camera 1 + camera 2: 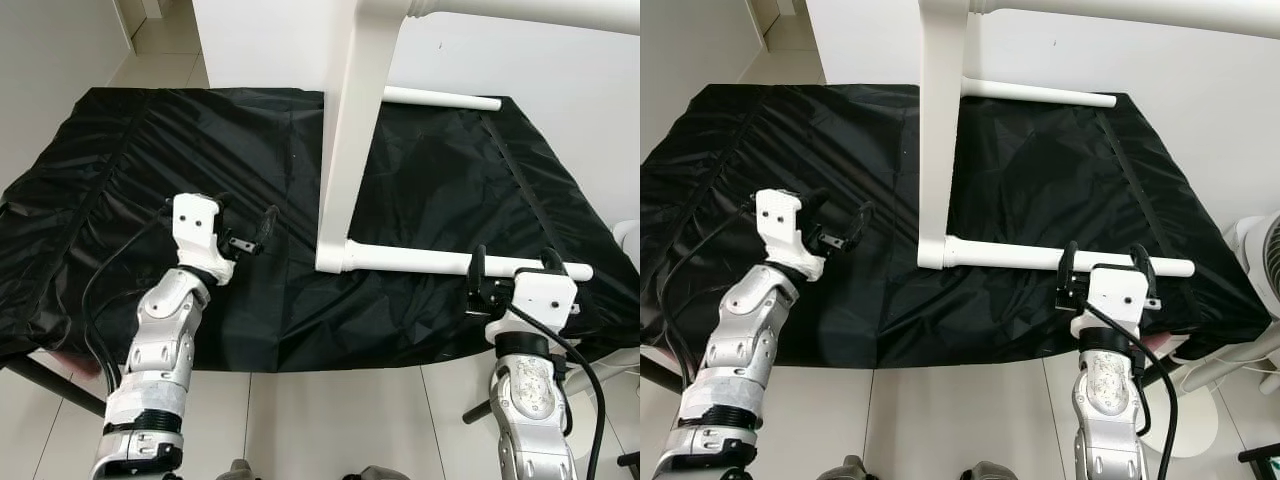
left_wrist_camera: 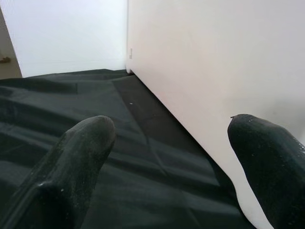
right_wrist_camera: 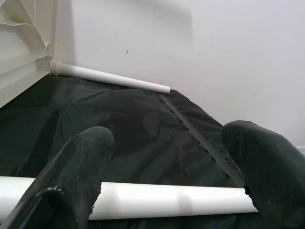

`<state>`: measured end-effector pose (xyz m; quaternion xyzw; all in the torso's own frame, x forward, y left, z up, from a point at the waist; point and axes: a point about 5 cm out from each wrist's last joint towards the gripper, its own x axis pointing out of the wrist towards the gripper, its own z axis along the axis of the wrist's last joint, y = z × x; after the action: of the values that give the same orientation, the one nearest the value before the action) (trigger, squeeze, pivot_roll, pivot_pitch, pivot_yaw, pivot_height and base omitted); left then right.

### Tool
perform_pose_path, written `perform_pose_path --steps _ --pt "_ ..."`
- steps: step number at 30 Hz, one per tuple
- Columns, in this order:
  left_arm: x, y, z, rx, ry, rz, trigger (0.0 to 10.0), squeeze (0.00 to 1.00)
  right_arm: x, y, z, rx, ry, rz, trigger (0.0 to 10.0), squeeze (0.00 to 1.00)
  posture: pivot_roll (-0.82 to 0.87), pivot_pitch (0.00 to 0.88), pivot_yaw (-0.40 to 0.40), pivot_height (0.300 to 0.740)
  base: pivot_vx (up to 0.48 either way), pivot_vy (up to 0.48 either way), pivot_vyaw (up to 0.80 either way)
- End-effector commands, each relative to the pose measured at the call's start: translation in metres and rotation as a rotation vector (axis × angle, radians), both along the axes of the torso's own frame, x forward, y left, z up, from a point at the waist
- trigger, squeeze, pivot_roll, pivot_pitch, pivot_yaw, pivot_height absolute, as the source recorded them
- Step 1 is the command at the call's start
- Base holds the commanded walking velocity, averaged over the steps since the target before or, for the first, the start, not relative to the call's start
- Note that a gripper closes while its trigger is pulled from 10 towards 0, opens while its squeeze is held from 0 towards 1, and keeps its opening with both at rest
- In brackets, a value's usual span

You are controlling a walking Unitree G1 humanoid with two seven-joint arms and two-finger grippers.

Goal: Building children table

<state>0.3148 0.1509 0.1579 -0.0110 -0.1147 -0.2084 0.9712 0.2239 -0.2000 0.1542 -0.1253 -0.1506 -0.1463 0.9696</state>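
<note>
I see a white children's table [image 1: 350, 130] standing on its side on a black fabric sheet [image 1: 150, 180] that covers a low work surface. The white tabletop panel stands on edge, upright, running away from the camera. Two round white legs are fitted to it and project horizontally toward my right: the near white leg [image 1: 450, 262] lies just above the sheet, and the far white leg [image 1: 440, 98] sits near the white wall [image 1: 560, 70]. A third leg runs across the top of the head views.

My left gripper [image 1: 245, 232] hovers over the sheet, to the left of the panel's lower edge and apart from it. Its jaws stand wide with nothing between them. In the left wrist view the fingers [image 2: 71, 162] frame the panel's flat face close ahead.

My right gripper [image 1: 1106, 262] is positioned at the free end of the near leg. Its jaws stand wide, spread along the leg's length without closing on it; in the right wrist view the leg passes across between the fingers [image 3: 71, 176].

A white fan [image 1: 1265, 260] stands off the right edge of the sheet.
</note>
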Motion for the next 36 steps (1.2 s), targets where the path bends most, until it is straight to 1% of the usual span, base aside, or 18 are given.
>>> perform_pose_path --steps 1,3,4,5,6,7,8,10,11,13,14,16,17,18,20,23,29,36 --pt "-0.008 -0.008 -0.001 -0.032 0.005 -0.074 10.0 0.00 -0.001 0.000 -0.001 -0.015 0.010 0.006 10.0 0.00 0.04 0.000 -0.020 0.740 0.000 0.000 0.00" --pt "-0.008 -0.008 -0.001 -0.032 0.005 -0.074 10.0 0.00 -0.001 0.000 -0.001 -0.015 0.010 0.006 10.0 0.00 0.04 0.000 -0.020 0.740 0.000 0.000 0.00" --pt "-0.020 -0.021 -0.001 0.006 -0.010 -0.219 10.0 0.00 0.000 0.001 -0.001 -0.017 0.012 0.009 10.0 0.00 0.04 0.000 -0.022 0.740 0.000 0.000 0.00" --pt "-0.020 -0.021 -0.001 0.006 -0.010 -0.219 10.0 0.00 0.000 0.001 -0.001 -0.017 0.012 0.009 10.0 0.00 0.04 0.000 -0.022 0.740 0.000 0.000 0.00" --pt "-0.030 -0.034 -0.003 0.045 -0.012 -0.334 10.0 0.00 0.000 0.001 -0.001 -0.019 0.012 0.011 10.0 0.00 0.04 0.000 -0.022 0.740 0.000 0.000 0.00" --pt "-0.030 -0.034 -0.003 0.045 -0.012 -0.334 10.0 0.00 0.000 0.001 -0.001 -0.019 0.012 0.011 10.0 0.00 0.04 0.000 -0.022 0.740 0.000 0.000 0.00" --pt "-0.037 -0.044 -0.005 0.077 -0.013 -0.405 10.0 0.00 0.001 0.001 -0.001 -0.021 0.012 0.014 10.0 0.00 0.04 0.000 -0.021 0.740 0.000 0.000 0.00" --pt "-0.037 -0.044 -0.005 0.077 -0.013 -0.405 10.0 0.00 0.001 0.001 -0.001 -0.021 0.012 0.014 10.0 0.00 0.04 0.000 -0.021 0.740 0.000 0.000 0.00" --pt "-0.038 -0.050 -0.005 0.092 -0.009 -0.435 10.0 0.00 0.002 0.002 -0.001 -0.023 0.012 0.016 10.0 0.00 0.04 0.000 -0.022 0.740 0.000 0.000 0.00" --pt "-0.037 -0.054 -0.005 0.102 -0.006 -0.435 10.0 0.00 0.003 0.002 -0.001 -0.024 0.012 0.018 10.0 0.00 0.04 0.000 -0.017 0.740 0.000 0.000 0.00" --pt "-0.027 -0.061 -0.003 0.094 0.035 -0.359 10.0 0.00 0.002 0.002 0.000 -0.026 0.010 0.015 10.0 0.00 0.03 0.000 -0.013 0.740 0.000 0.000 0.00" --pt "-0.027 -0.061 -0.003 0.094 0.035 -0.359 10.0 0.00 0.002 0.002 0.000 -0.026 0.010 0.015 10.0 0.00 0.03 0.000 -0.013 0.740 0.000 0.000 0.00" --pt "-0.020 -0.066 -0.001 0.089 0.066 -0.301 10.0 0.00 0.002 0.002 0.000 -0.028 0.009 0.013 10.0 0.00 0.03 0.000 -0.013 0.740 0.000 0.000 0.00" --pt "-0.020 -0.066 -0.001 0.089 0.066 -0.301 10.0 0.00 0.002 0.002 0.000 -0.028 0.009 0.013 10.0 0.00 0.03 0.000 -0.013 0.740 0.000 0.000 0.00" --pt "-0.016 -0.079 0.009 0.056 0.096 -0.260 10.0 0.00 0.001 0.001 0.000 -0.032 0.009 0.007 10.0 0.00 0.02 0.007 -0.005 0.740 0.000 0.000 0.00" --pt "-0.014 -0.086 0.017 0.029 0.100 -0.223 10.0 0.00 0.000 0.001 0.001 -0.036 0.009 0.001 10.0 0.00 0.02 0.015 -0.003 0.740 0.000 0.000 0.00" --pt "-0.014 -0.089 0.031 0.024 0.066 -0.170 10.0 0.00 0.000 0.000 0.001 -0.040 0.009 -0.005 10.0 0.00 0.02 0.024 -0.001 0.740 0.000 0.000 0.00" --pt "-0.020 -0.088 0.034 0.074 0.023 -0.221 10.0 0.00 0.000 0.001 0.001 -0.040 0.011 -0.006 10.0 0.00 0.03 0.031 -0.003 0.740 0.000 0.000 0.00"
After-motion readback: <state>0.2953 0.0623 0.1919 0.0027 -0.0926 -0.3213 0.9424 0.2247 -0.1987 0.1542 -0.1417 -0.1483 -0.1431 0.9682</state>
